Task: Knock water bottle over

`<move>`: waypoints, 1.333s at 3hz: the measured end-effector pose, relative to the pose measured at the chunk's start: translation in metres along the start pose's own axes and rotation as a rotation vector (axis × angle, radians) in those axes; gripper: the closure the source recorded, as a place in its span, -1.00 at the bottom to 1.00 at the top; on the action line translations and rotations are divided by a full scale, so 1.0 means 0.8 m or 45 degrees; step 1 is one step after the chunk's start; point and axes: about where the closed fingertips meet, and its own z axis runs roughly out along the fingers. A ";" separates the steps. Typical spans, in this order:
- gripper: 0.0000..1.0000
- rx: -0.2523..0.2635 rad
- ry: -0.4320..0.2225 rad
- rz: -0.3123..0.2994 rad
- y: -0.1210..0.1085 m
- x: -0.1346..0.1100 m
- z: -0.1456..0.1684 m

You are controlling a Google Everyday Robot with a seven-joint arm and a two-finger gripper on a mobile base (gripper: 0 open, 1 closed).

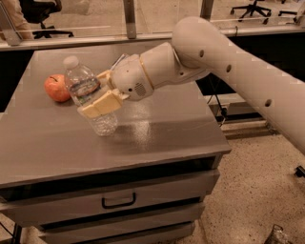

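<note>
Water bottle leans on the bench, base down, cap tipped away from the hand, whose closed fingers grip its middle.

Bottle: clear ribbed plastic, white cap, label banded white, blue and red. Apple: orange-red with a paler yellowish patch. Gripper, at the bottle over the tabletop: cream-tan. Arm: off-white, dotted with small dark holes, a thin tan ring at the wrist joint. Tabletop: plain matte grey with a pale sheen. Drawers: grey, with a dark handle. Floor: beige, finely speckled. Chairs: black.
</note>
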 end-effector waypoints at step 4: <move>1.00 0.084 1.084 0.166 -0.009 0.033 -0.102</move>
